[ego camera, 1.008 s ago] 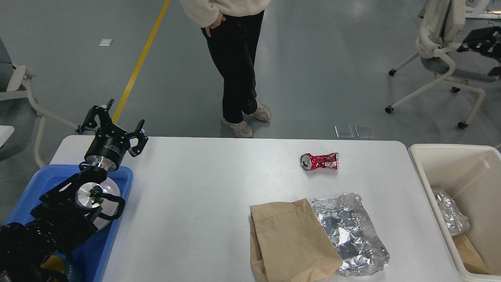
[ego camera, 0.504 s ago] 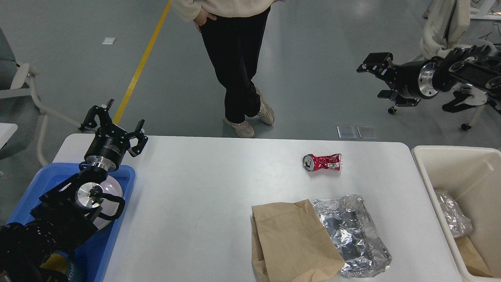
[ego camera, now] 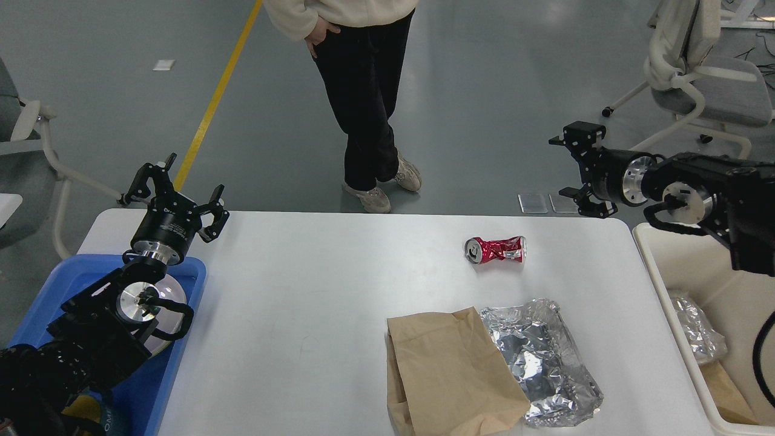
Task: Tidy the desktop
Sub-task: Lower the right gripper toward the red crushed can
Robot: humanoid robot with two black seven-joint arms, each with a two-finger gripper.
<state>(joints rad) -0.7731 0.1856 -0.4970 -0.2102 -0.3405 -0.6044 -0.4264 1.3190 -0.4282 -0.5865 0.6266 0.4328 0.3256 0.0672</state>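
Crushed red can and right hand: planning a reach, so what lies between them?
Only bare desktop in the head view; nothing between crushed can and right hand.

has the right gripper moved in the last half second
Yes. The right gripper has come down and slightly left, from well above the desktop far edge to just over its far right corner, near the cream bin.

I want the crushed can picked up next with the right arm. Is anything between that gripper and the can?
Nothing visible. The right gripper, open, hovers near the desktop's far right corner. Only bare tabletop lies between it and the crushed can. The paper bag and foil sit nearer the robot, off that line.
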